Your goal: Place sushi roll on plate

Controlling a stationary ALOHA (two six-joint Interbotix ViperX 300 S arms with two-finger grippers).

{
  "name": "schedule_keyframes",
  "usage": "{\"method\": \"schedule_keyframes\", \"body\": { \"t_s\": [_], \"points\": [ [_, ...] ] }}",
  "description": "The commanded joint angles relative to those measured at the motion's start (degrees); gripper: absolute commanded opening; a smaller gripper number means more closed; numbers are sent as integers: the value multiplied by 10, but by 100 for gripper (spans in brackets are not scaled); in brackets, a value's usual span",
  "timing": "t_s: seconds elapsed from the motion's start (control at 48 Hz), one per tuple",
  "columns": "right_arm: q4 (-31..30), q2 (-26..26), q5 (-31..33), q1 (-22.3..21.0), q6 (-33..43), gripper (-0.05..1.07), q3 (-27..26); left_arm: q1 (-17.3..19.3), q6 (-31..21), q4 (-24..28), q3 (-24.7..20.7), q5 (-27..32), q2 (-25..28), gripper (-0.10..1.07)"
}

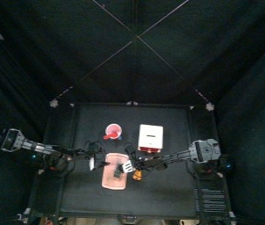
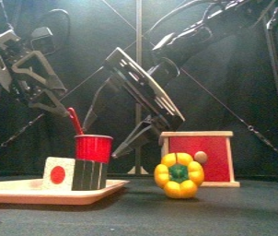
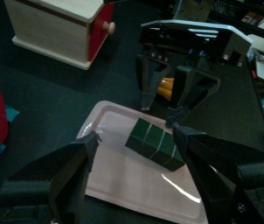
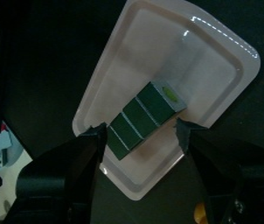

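Now the sushi roll (image 4: pixel 142 122), wrapped in dark green, lies on the plate (image 4: pixel 204 52) at the desk's six o'clock, below the right gripper's (image 4: pixel 141 131) wide-apart jaws; the left gripper's (image 3: pixel 141 162) jaws also stand apart.

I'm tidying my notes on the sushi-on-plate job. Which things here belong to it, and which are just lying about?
Part of the job: sushi roll, pink plate under it, right hand open above the roll.
Lying about: red cup, white box with red edge, yellow pepper.
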Motion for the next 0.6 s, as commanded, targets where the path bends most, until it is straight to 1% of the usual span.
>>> {"method": "schedule_keyframes", "body": {
  "t_s": [0.0, 0.146, 0.438, 0.583],
  "points": [
    [-17, -39, -2, -1, -2, 94, 0, 0, 0, 2, -5, -4, -1, 100],
    [-40, -51, -2, -1, -1, 94, 7, 0, 0, 3, -9, -4, -2, 100],
    [-49, -56, -4, -1, -3, 94, 21, 0, 1, 3, -11, -4, -2, 100],
    [-95, -90, -4, 1, -2, 94, 33, 0, 1, 3, -13, -4, -2, 100]
  ]
}}
